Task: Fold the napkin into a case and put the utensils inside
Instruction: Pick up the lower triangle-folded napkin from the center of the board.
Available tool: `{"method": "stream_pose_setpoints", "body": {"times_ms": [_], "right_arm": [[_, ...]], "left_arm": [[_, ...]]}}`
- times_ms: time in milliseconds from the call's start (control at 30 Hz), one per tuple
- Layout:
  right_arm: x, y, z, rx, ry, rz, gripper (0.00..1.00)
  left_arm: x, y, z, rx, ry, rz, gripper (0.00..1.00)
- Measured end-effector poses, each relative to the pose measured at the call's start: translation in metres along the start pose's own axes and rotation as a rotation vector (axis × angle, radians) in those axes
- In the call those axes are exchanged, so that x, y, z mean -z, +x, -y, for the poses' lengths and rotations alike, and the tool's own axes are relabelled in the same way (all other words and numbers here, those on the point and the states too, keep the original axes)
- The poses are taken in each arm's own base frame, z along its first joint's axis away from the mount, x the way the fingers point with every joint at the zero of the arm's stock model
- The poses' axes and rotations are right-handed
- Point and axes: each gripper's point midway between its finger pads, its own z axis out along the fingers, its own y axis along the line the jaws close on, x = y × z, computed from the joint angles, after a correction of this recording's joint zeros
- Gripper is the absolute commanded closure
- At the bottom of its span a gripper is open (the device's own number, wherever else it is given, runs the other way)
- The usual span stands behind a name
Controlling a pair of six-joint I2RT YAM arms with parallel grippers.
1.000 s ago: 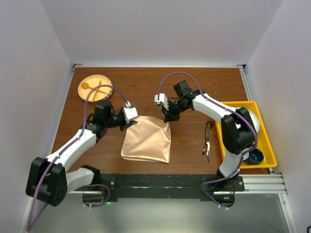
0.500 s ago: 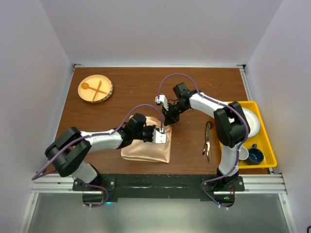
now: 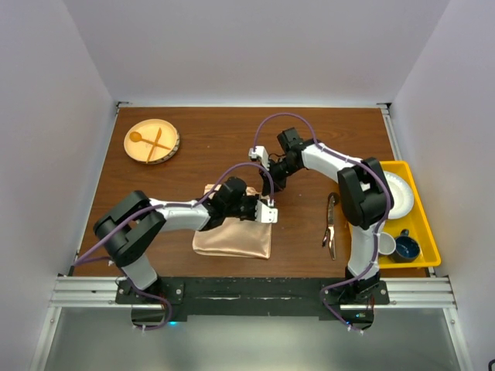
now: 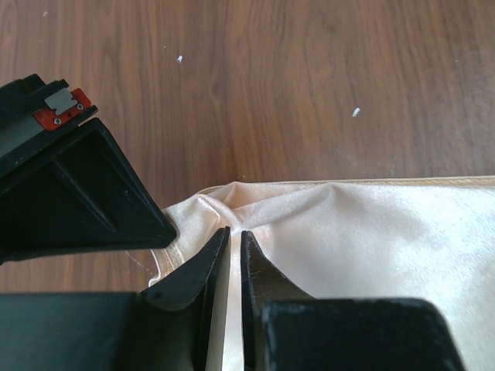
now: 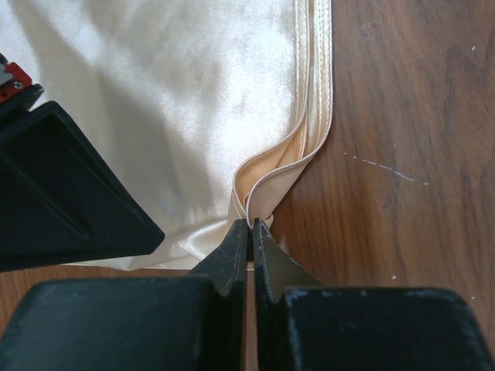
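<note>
Corners give you fold handles: your right gripper (image 5: pixel 251 224) clamps the napkin (image 5: pixel 155 100) hem. Left gripper (image 4: pixel 234 236) sits nearly together at the napkin edge; you cannot tell if it holds

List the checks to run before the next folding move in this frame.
1. Hem pinched by right gripper: ok.
2. Edge of napkin held by left gripper: cannot tell.
3. Both layers caught in each pinch: cannot tell.
4. The utensils lie off the cloth: ok, on the table to its right.
5. Napkin folded narrow: not ok, a broad square.
</note>
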Motion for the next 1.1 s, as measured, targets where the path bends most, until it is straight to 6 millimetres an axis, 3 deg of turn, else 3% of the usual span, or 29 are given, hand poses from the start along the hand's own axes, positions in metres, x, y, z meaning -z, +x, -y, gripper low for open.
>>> {"method": "stream_pose_setpoints", "body": {"times_ms": [433,833,1100], "right_arm": [[0.004,0.004,0.008,-0.047,0.015,0.006,1.00],[0.000,0.005,0.014,-0.105,0.019,0.010,1.00],[0.000,0.003,0.013,-0.119,0.012,0.015,1.00]], "left_arm": [[-0.022,0.008,-0.003,0.035,0.008,-0.022,0.87],[-0.037,0.020,0.002,0.022,0.049,-0.057,0.98],[-0.048,0.019,-0.006,-0.036,0.064,-0.074,1.00]]}}
